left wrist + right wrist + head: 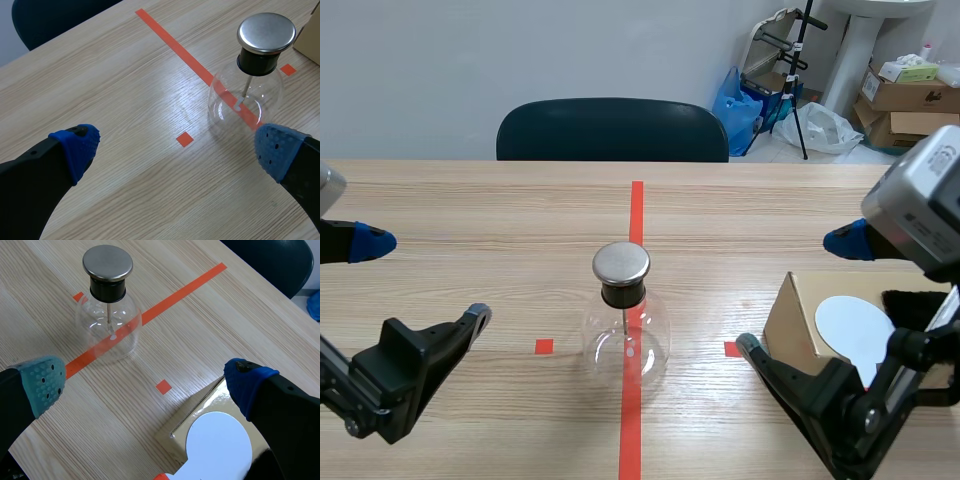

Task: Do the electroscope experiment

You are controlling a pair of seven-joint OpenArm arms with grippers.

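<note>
The electroscope (625, 325) is a clear glass flask with a black stopper and a round metal cap, standing on the red tape line mid-table. It also shows in the left wrist view (245, 95) and the right wrist view (107, 315). A thin rod hangs inside it. My left gripper (420, 285) (177, 147) is open and holds nothing, left of the flask and apart from it. My right gripper (798, 293) (146, 379) is also open and holds nothing. It hovers to the flask's right, over a tan cardboard box (798, 318) (200, 407) that holds a white disc (852, 325) (217, 442).
A dark chair (612, 130) stands at the table's far edge. Something black (917, 305) lies in the box beside the disc. Cardboard boxes (910, 95), a blue bag (735, 105) and a stand sit on the floor at the back right.
</note>
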